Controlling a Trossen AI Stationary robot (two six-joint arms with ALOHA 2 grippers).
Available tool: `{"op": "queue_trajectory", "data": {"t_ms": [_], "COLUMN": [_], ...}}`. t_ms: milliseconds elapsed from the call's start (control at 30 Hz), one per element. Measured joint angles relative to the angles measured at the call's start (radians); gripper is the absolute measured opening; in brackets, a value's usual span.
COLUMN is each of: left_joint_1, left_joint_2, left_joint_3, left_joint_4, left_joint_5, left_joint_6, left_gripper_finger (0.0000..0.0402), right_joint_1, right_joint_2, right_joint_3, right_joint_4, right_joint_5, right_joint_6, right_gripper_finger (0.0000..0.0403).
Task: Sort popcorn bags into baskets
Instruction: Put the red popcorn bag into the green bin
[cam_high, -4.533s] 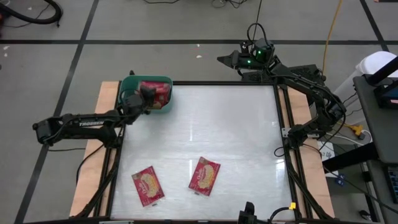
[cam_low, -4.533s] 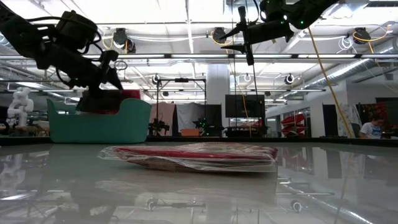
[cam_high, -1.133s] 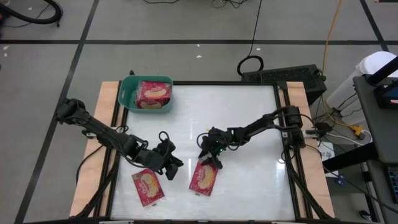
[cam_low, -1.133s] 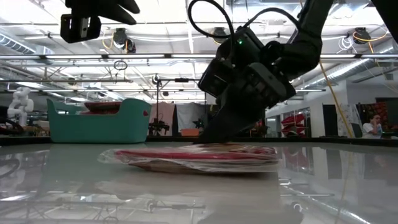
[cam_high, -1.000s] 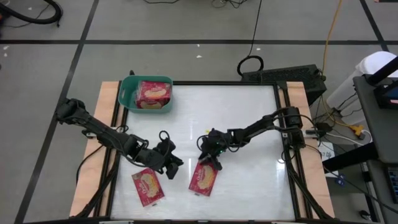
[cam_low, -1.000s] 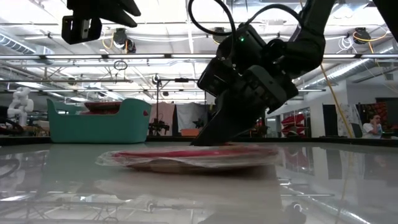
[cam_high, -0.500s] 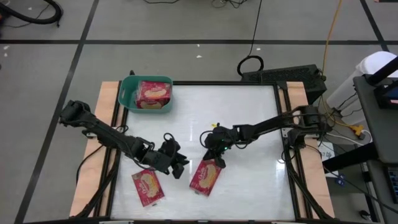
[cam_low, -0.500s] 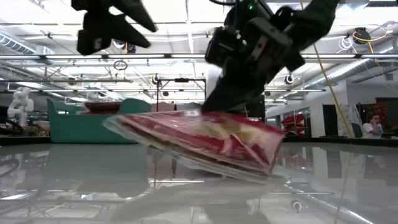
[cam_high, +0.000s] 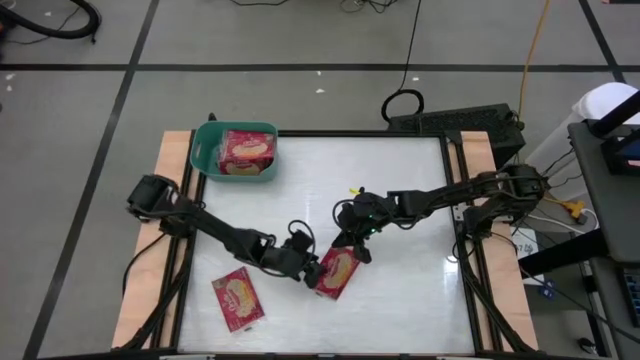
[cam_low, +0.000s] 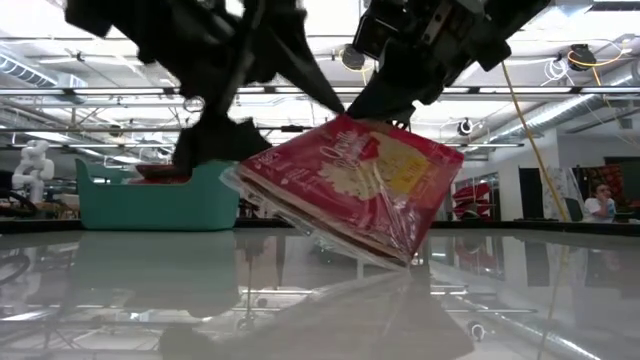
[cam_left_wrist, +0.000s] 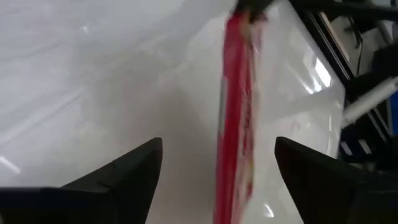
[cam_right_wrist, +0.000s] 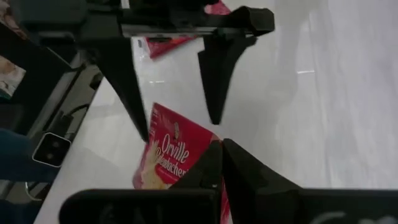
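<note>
Lifted bag (cam_high: 338, 272): right hand (cam_high: 352, 246) pinches its edge, open left hand (cam_high: 312, 272) seemingly straddling.

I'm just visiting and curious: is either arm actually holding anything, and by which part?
Yes. The right hand pinches a popcorn bag by its upper edge, lifted and tilted off the table. The left hand is open around the bag's other end, not gripping.

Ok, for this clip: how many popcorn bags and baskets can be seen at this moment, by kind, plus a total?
Popcorn bags: 4: two in the basket, one lying flat on the table, one lifted at a tilt by the right gripper with the left gripper open around it.
Baskets: 1, teal-green.
Total: 5
</note>
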Motion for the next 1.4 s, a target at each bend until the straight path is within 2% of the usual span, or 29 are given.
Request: {"op": "queue_trajectory", "data": {"t_ms": [67,167,333,500,567,700,867,967,1067,1233,1400], "left_joint_1": [0.02,0.045,0.085,0.128,0.142,0.169,0.204,0.222,0.248,0.314,0.384], "left_joint_2": [0.023,0.033,0.035,0.023,0.006,-0.045,-0.135,-0.194,-0.258,-0.33,-0.325], "left_joint_3": [0.0,-0.002,0.0,-0.001,-0.001,-0.001,0.0,0.001,0.03,0.17,0.314], "left_joint_4": [0.026,0.066,0.179,0.222,0.232,0.227,0.194,0.129,0.003,-0.276,-0.481], "left_joint_5": [0.001,0.026,0.13,0.238,0.245,0.243,0.238,0.237,0.261,0.355,0.439], "left_joint_6": [-0.004,0.07,0.205,0.222,0.213,0.236,0.269,0.299,0.328,0.47,0.618], "left_gripper_finger": [0.0309,0.0272,0.0151,0.0026,0.002,0.0033,0.0018,0.0018,0.0018,0.0018,0.0018], "right_joint_1": [0.0,0.0,0.0,-0.01,-0.019,-0.051,-0.082,-0.095,-0.121,-0.148,-0.206], "right_joint_2": [0.0,-0.002,-0.015,-0.07,-0.106,-0.207,-0.373,-0.461,-0.528,-0.541,-0.436], "right_joint_3": [0.0,0.0,0.0,0.0,0.0,0.0,0.0,0.0,0.013,0.153,0.306], "right_joint_4": [-0.006,-0.006,-0.009,-0.025,-0.045,-0.102,-0.194,-0.255,-0.338,-0.497,-0.644], "right_joint_5": [-0.001,-0.004,-0.007,-0.008,-0.007,0.003,0.109,0.155,0.153,0.115,0.042], "right_joint_6": [0.002,0.004,0.007,0.038,0.044,0.097,0.119,0.133,0.243,0.339,0.284], "right_gripper_finger": [0.0,0.0,0.0,0.0,0.0,0.0,0.0018,0.0035,0.0056,0.0104,0.015]}}
